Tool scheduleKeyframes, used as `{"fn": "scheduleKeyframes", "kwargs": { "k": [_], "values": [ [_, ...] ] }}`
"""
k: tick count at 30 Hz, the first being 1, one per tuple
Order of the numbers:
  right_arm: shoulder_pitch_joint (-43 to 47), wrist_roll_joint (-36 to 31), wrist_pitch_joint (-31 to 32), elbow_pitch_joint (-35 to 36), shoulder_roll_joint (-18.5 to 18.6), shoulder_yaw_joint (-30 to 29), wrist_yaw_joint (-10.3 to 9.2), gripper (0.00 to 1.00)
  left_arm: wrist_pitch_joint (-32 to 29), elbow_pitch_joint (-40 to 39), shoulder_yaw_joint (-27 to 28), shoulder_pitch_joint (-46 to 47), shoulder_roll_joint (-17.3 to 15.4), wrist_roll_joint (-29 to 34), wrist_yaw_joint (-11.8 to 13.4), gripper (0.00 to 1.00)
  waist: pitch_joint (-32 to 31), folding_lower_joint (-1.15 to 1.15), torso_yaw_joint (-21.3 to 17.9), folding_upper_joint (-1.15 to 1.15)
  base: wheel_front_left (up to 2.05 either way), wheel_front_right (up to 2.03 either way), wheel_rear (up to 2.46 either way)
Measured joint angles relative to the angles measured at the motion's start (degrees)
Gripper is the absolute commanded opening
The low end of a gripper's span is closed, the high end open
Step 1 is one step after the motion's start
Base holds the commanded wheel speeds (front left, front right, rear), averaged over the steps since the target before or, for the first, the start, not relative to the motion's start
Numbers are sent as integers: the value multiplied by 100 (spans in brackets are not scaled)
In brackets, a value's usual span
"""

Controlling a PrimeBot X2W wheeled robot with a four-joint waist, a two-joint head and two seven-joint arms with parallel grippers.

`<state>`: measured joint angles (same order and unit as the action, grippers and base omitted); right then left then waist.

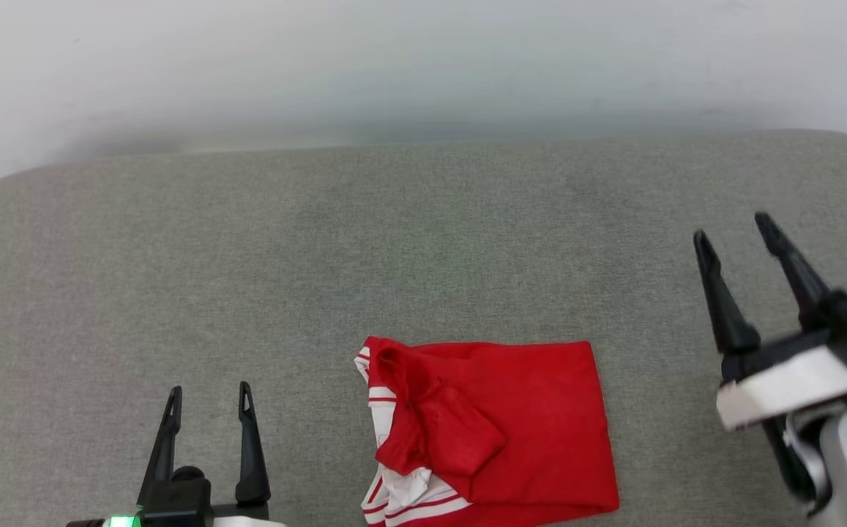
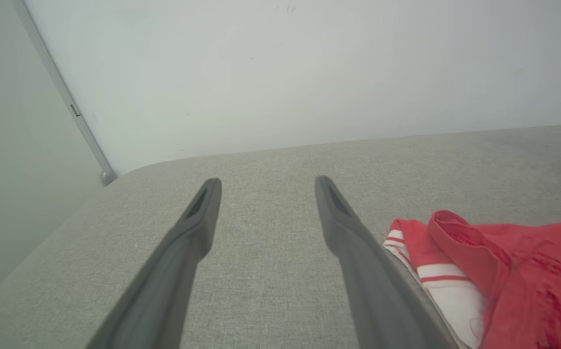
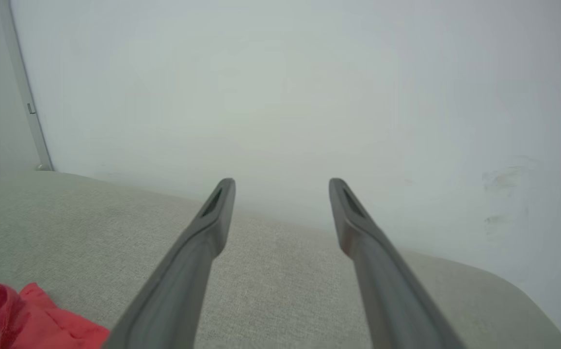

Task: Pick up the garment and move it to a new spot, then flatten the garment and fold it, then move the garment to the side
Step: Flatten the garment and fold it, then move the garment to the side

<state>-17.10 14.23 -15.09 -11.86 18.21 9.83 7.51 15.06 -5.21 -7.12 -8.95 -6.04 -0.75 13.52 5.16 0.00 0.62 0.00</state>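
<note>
Presently, head view: I see the garment (image 1: 496, 432) lying folded into a rough rectangle on the grey cushioned surface (image 1: 321, 241), near the front edge and a little right of centre. Plain red cloth faces up. A white sleeve with red striped trim shows along its left edge, with a bunched red fold lying over it. The left gripper (image 1: 209, 389) sits at lower left with its fingers spread and nothing between them, clear of the garment. The right gripper (image 1: 730, 227) is at the far right, fingers parted and empty, well apart from the garment.

Left wrist view: the left gripper (image 2: 267, 180) is spread over bare grey fabric. The garment (image 2: 518, 276) lies just beside one finger; they do not touch. A pale wall (image 2: 309, 72) stands behind.

Right wrist view: the right gripper (image 3: 281, 181) is parted and empty, pointing at the wall. A red corner of the garment (image 3: 28, 320) shows at lower left.
</note>
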Motion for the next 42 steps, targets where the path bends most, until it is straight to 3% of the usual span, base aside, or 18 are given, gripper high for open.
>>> {"fn": "scheduleKeyframes", "kwargs": {
  "k": [5,10,22,29,32,37,40,42],
  "values": [
    [991,-383,0,704,-636,-588,0,100,1,-5,16,-44,-4,-7,-42,100,-77,0,-49,0,0,0,0],
    [1638,-547,0,978,-1058,-800,0,100,0,35,24,-113,-7,-47,-93,100,-154,0,-61,0,0,0,0],
    [2411,-554,0,1120,-1468,-1049,0,100,1,115,23,-243,35,-101,-275,100,-346,0,-17,0,0,0,0],
    [2125,-599,-1,1402,-1496,-1167,0,100,1,126,70,-243,64,-101,-331,100,-340,0,-9,0,0,0,0],
    [1568,-688,-1,1615,-1236,-1154,0,100,0,130,114,-229,69,-101,-349,100,-303,0,-21,0,0,0,0],
    [550,-665,181,1532,-443,-715,0,100,1,134,169,-199,85,-100,-396,100,-225,0,-38,0,0,0,0],
    [-8,-285,1223,1313,152,-7,0,100,1,136,188,-154,101,-100,-420,100,-172,0,-36,0,0,0,0],
    [-335,332,2231,1155,530,485,1,100,1,134,213,-145,105,-100,-442,100,-129,0,-43,0,0,0,0]
  ]
}}
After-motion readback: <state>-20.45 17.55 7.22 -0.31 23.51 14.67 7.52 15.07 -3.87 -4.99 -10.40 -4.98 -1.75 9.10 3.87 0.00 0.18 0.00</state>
